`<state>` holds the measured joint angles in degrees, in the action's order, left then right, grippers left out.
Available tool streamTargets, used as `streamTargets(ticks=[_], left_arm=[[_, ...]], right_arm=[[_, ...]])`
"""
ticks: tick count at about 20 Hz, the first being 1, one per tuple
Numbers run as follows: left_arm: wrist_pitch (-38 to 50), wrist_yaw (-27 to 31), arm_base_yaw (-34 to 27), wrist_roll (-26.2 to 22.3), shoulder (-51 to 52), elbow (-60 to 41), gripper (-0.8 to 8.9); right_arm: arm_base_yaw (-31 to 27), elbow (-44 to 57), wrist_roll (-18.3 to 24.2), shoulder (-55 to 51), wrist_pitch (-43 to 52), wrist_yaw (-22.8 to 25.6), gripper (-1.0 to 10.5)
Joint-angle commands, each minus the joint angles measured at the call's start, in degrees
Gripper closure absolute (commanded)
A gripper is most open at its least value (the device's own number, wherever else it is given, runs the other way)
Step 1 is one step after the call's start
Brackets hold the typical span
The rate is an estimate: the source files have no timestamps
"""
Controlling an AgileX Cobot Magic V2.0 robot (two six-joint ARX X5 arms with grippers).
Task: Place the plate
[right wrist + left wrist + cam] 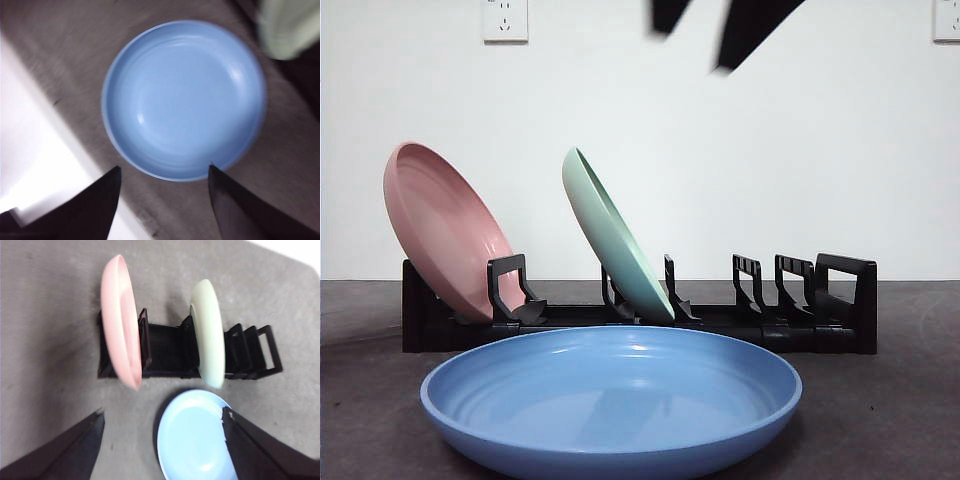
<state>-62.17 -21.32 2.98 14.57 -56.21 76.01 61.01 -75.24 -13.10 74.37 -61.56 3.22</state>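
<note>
A blue plate (610, 400) lies flat on the table in front of a black rack (770, 320). It also shows in the left wrist view (192, 437) and the right wrist view (182, 97). A pink plate (445, 230) and a green plate (615, 235) stand tilted in the rack's slots. My right gripper (162, 172) is open and empty, high above the blue plate's near rim. My left gripper (160, 417) is open and empty, high above the table between the rack and the blue plate. Two dark jaw tips (735, 30) show at the top of the front view.
The rack (250, 350) has several free slots to the right of the green plate (210, 332). The pink plate (122, 347) stands at its other end. The table's pale edge (40, 165) runs near the blue plate. A white wall with sockets (505, 18) stands behind.
</note>
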Motion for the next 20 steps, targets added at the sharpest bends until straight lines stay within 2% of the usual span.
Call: streamTargets(ticks=[1,5,9,13,15,20], left_arm=[[2.29,2.6,1.73,-0.42,-6.08,1.79,4.38],[2.14,16.24,7.41,-1.95,-16.81,5.86,4.38],[1.99,26.93,13.07,-1.92,-25.27,11.13,4.4],[1.97,38.47,17.49,-1.99,-31.85,14.97,4.41],[1.97,40.3,18.21,-2.12,-34.36,16.24,4.42],[3.34,40.65,18.25,-2.14,-36.74,16.31,4.53]], right_arm=[[-1.68,-0.98,-2.91,-4.07,-1.33,0.24,6.7],[-5.88,-0.98,-3.32,-10.29,-4.85,3.78,6.7],[-8.28,-0.98,-3.43,-12.94,-7.06,8.63,6.7],[-9.53,-0.98,-3.43,-13.42,-7.67,9.25,6.7],[-9.53,-0.98,-3.41,-13.42,-7.72,9.25,6.7],[-9.53,-0.98,-3.43,-13.42,-7.8,9.25,6.7]])
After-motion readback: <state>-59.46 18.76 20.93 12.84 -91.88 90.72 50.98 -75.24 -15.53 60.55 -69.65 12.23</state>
